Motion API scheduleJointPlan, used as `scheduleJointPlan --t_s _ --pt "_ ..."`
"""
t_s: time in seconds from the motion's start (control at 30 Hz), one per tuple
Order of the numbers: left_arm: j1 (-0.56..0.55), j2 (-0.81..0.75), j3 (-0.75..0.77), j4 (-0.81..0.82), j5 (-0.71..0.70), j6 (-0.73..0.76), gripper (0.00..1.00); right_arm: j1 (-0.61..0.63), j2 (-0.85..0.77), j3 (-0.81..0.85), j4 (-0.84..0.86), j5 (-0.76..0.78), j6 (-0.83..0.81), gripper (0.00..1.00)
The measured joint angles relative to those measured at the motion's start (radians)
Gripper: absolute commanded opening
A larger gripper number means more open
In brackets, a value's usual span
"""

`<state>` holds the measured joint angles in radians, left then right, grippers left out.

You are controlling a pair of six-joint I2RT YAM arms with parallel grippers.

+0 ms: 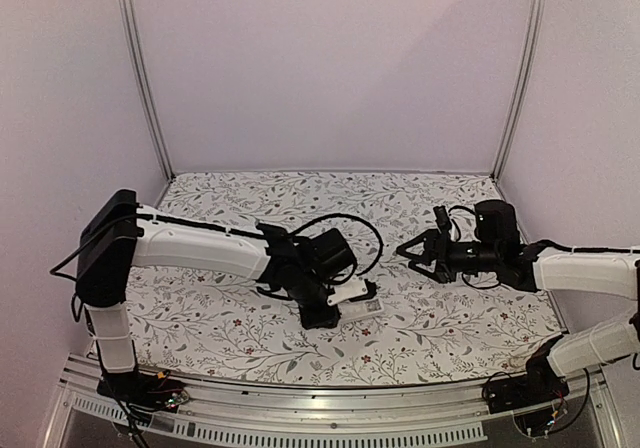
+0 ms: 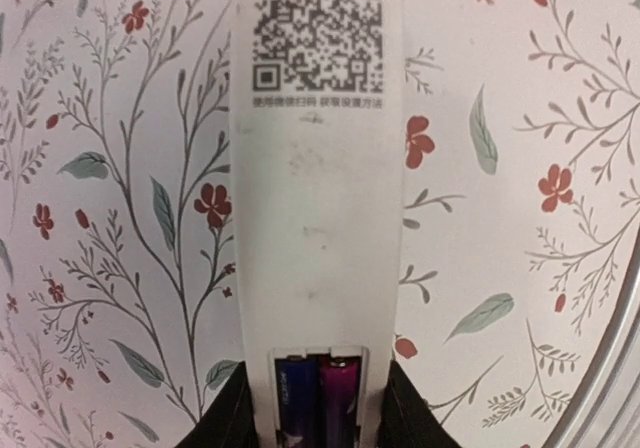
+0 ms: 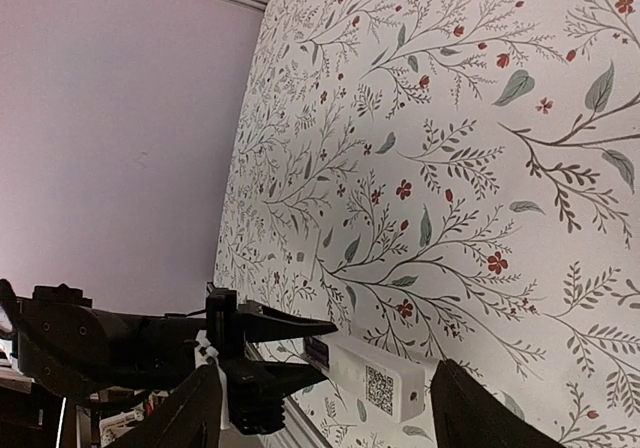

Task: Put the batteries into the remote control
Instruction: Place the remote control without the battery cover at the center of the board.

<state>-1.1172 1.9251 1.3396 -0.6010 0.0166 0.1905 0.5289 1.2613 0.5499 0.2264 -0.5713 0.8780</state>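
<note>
Inside remote control [image 2: 318,218] batt. bay [image 2: 264,393]: 2 batteries [image 2: 318,403], side by side

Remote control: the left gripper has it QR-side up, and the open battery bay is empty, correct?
Not empty. The left wrist view shows the batteries lying side by side in the open bay, one blue, one magenta. The rest stands: the left gripper holds the remote control with its QR code facing up.

Cable loop [image 1: 381,243] lies just left of right end effector [image 1: 403,253].
</note>
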Motion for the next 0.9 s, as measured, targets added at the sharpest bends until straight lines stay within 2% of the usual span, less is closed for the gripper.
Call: scheduleJointPlan --t_s 0.17,0.23,0.43,0.53,0.7,0.77,0.9 --pt "0.010 0.108 0.075 -0.128 -0.002 0.088 0.25 -0.015 -0.048 -0.002 -0.056 -0.002 -0.031 0.74" --pt "0.021 0.137 0.116 -0.173 0.004 0.113 0.30 -0.015 -0.064 -0.002 -0.074 -0.003 -0.042 0.75" --pt "0.032 0.164 0.167 -0.231 0.010 0.160 0.59 -0.015 -0.092 -0.002 -0.117 -0.007 -0.076 0.77" --pt "0.032 0.164 0.167 -0.260 0.010 0.175 0.68 -0.015 -0.097 -0.002 -0.131 -0.008 -0.090 0.77" --pt "0.035 0.114 0.138 -0.264 0.002 0.192 0.69 -0.015 -0.106 0.000 -0.154 -0.015 -0.112 0.77" --pt "0.049 0.024 0.071 -0.242 0.001 0.201 0.68 -0.016 -0.113 0.001 -0.158 -0.016 -0.120 0.77" --pt "0.101 -0.183 -0.092 -0.195 0.000 0.234 0.58 -0.017 -0.128 0.005 -0.160 -0.023 -0.135 0.78"
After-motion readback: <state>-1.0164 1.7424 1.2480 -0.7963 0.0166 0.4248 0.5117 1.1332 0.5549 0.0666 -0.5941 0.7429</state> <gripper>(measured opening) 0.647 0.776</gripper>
